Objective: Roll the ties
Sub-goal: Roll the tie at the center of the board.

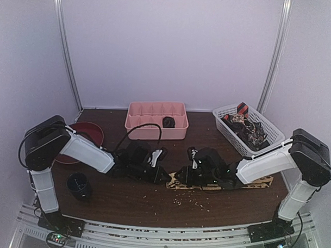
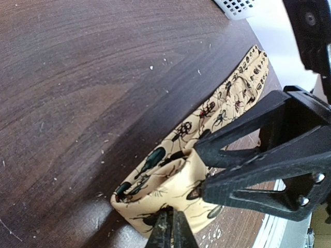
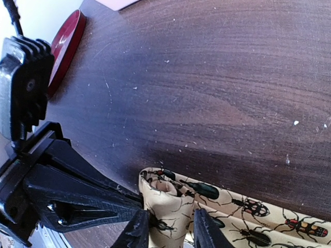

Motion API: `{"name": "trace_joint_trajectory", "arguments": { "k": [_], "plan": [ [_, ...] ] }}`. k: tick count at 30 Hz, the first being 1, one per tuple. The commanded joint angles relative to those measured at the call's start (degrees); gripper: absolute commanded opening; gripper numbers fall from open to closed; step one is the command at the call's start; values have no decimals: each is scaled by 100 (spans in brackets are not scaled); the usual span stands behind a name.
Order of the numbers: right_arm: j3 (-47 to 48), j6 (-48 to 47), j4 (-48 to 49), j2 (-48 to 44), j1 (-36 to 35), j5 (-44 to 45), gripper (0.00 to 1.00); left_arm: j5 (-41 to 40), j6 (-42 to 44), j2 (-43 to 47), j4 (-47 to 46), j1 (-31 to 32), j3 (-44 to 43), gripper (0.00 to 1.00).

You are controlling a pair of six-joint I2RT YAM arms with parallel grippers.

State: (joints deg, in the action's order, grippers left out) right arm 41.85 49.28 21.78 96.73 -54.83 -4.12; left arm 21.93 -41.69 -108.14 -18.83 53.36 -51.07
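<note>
Together, left gripper (image 2: 169,219) and right gripper (image 3: 170,223) pinch folded end of tan tie (image 2: 227,106).

On both my left arm (image 1: 86,149) and right arm (image 1: 262,165) I see white forearm shells and bulky black joint housings. A thin black cable (image 1: 145,125) loops over the left wrist. The right gripper (image 2: 200,170) is matte black, made of triangular struts with small silver screws (image 2: 316,177). The left gripper (image 3: 140,207) carries a ribbed black block (image 3: 26,88).
</note>
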Motion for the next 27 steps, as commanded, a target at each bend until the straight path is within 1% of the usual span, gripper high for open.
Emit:
{"name": "trace_joint_trajectory", "arguments": {
  "k": [1, 5, 9, 11, 15, 22, 27],
  "plan": [
    [110, -69, -113, 117, 9, -89, 29, 83, -27, -155, -199, 53, -91, 5],
    [54, -119, -216, 150, 14, 27, 24, -43, -32, -44, -155, 48, -71, 5],
    [-27, -154, -227, 199, 24, 95, 20, -460, -68, 240, 20, 21, 81, 6],
    [-60, -147, -204, 234, 25, 108, 20, -655, -83, 373, 110, -15, 185, 6],
    [-128, -133, -117, 282, 45, 113, 19, -795, -117, 474, 174, -77, 371, 3],
    [-323, -127, 39, 262, 125, 103, 19, -692, -264, 392, -47, -77, 573, 1],
    [-333, -71, 433, 360, 106, -293, 20, -812, -239, 644, 111, -216, 702, 1]
  ]
}}
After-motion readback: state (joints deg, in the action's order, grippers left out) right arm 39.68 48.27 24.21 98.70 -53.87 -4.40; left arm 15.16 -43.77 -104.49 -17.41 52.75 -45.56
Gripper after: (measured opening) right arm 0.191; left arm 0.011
